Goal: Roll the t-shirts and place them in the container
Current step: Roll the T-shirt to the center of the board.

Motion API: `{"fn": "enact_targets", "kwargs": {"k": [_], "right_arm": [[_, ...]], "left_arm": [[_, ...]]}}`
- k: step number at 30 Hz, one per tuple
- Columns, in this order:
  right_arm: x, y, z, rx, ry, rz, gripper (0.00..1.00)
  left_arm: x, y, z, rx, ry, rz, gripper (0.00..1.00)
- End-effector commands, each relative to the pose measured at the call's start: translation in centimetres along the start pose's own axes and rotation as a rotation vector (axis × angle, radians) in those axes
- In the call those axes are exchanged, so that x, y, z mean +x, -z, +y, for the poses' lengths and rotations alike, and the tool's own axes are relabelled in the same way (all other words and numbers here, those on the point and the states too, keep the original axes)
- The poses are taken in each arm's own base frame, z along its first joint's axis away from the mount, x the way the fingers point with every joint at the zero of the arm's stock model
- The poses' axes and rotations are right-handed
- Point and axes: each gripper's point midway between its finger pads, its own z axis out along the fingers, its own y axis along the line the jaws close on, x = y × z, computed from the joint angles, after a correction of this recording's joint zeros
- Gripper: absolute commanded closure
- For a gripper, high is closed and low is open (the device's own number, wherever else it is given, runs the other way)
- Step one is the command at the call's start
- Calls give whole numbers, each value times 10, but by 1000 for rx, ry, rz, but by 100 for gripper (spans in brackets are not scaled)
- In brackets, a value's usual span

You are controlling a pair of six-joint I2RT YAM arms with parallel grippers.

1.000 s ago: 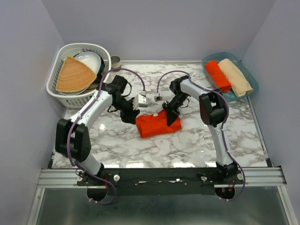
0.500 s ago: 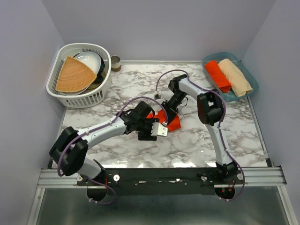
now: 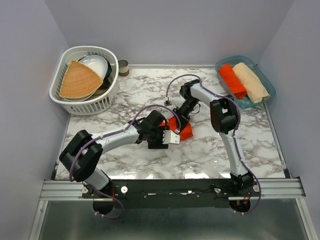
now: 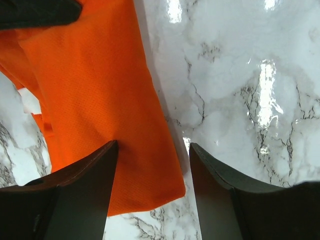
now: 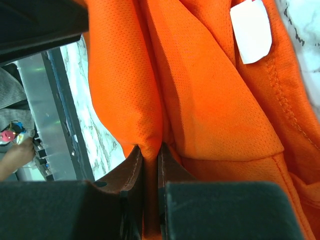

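Orange t-shirt (image 4: 100, 90), bunched mid-bench (image 4: 240, 75), stays pinched at a fold by the right gripper (image 5: 150, 150) as the left gripper (image 4: 152, 146), newly swung to its near edge, spreads wide, apparently to begin rolling.

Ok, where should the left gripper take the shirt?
Probably the free corner of the shirt, from above: it lies flat on the table, the open left gripper straddles its long edge, and the right gripper pinches a fold farther along.
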Motion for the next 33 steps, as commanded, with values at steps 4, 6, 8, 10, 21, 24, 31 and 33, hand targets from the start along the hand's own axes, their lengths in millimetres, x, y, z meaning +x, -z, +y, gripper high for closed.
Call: {"fn": "enact_targets", "kwargs": {"k": [4, 6, 8, 10, 21, 24, 31, 33], "right_arm": [[35, -8, -17, 4, -76, 141, 84], [36, -9, -18, 5, -81, 143, 83], [34, -8, -19, 11, -89, 143, 83], [35, -9, -20, 10, -98, 147, 83], [18, 19, -7, 72, 9, 37, 35], [-11, 76, 6, 182, 141, -222, 0], [-3, 143, 36, 625, 580, -359, 0], [11, 118, 39, 690, 704, -326, 0]], "left_arm": [[46, -11, -13, -5, 80, 180, 32], [51, -16, -14, 3, 86, 201, 30], [54, -19, -14, 6, 92, 214, 30], [60, -23, -18, 29, 101, 240, 33], [62, -26, -62, 287, 127, 254, 98], [51, -18, -76, 400, 150, 178, 99], [30, 0, -78, 607, 319, 46, 100], [21, 1, -72, 648, 328, 3, 100]]}}
